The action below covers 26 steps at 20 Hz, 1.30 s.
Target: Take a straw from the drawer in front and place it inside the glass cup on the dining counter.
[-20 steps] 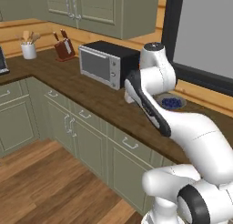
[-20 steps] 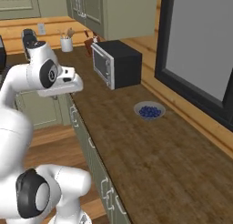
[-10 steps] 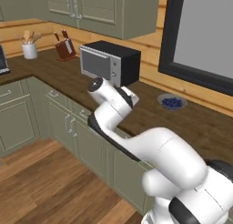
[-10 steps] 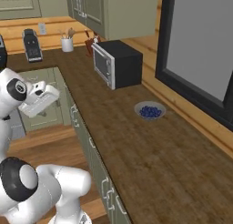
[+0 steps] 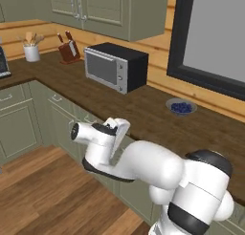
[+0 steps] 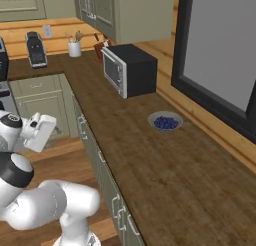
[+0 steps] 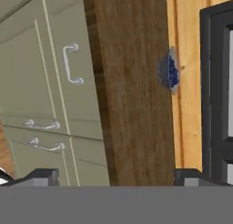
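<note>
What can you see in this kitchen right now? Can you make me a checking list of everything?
Surface: dark wood worktop over sage-green cabinets, running into a corner.
Job's things: drawer fronts with silver handles are shut; straw and glass cup, nothing seen.
Clutter: black microwave, small bowl of blueberries, white utensil holder, knife block, dark coffee machine.
Grippers: gripper open and empty, low in front of the cabinets, rolled sideways.
Cables: nothing seen.
Surroundings: wooden floor, wood-panelled wall, big dark-framed window, upper cabinets.
</note>
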Available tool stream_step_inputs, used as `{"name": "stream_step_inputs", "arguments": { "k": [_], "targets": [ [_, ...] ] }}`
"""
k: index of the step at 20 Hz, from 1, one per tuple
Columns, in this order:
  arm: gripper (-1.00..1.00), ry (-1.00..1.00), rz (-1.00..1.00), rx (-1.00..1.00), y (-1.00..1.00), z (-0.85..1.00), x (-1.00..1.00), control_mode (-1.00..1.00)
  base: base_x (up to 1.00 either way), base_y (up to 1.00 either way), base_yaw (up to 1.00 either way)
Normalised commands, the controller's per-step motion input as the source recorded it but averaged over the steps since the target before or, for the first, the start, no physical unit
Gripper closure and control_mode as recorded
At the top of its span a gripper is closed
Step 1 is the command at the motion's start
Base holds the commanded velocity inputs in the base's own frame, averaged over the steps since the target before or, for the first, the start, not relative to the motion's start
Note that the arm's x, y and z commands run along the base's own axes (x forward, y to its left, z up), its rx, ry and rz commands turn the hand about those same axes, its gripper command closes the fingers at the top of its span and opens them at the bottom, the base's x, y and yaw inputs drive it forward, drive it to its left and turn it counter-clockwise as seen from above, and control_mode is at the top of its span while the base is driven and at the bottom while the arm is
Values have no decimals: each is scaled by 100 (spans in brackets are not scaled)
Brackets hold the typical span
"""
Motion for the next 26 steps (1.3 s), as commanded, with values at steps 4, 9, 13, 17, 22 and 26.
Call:
{"name": "stream_step_inputs", "arguments": {
  "k": [4, 9, 13, 17, 22, 26],
  "targets": [
    [-100, 0, -11, -25, -12, -80, 19, -100, 0, 0, 0],
    [-100, 0, -6, -19, -27, -71, 25, -100, 0, 0, 0],
    [-100, 0, 0, -8, -32, -58, 32, -100, 0, 0, 0],
    [-100, -2, -1, -9, -26, -45, 46, -100, 0, 0, 0],
    [-100, -4, -2, -11, -25, -34, 49, -100, 0, 0, 0],
    [-100, -1, 0, -10, -25, -42, 36, -100, 0, 0, 0]
  ]
}}
